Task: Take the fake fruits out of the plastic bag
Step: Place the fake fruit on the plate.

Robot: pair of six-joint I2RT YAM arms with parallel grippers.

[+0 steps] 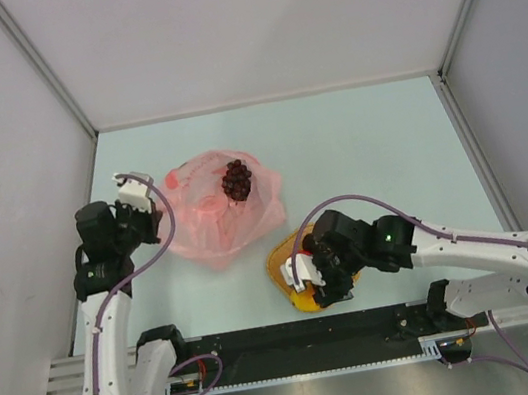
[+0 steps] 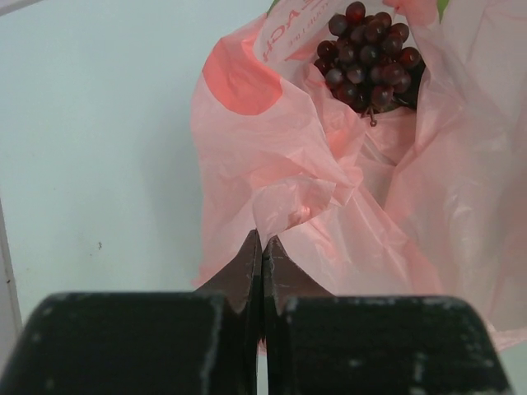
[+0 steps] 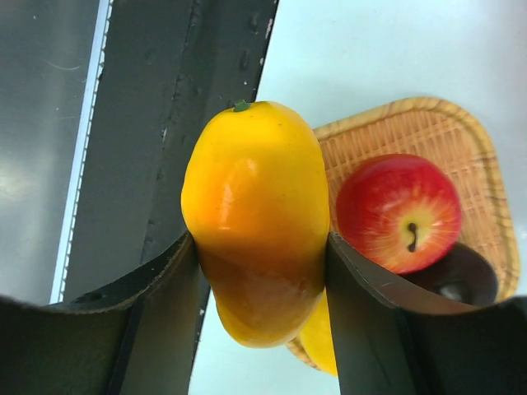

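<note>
Your right gripper [image 3: 262,239] clamps the mango [image 3: 251,189] lengthwise over the tray's [image 3: 428,132] edge, apple [image 3: 399,210] just beyond; left gripper [image 2: 262,243] pinches the bag [image 2: 329,189].

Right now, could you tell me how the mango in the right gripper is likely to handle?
The mango looks glossy and rounded, so it may slip in the right gripper. Released on the woven tray, it would probably roll.
</note>
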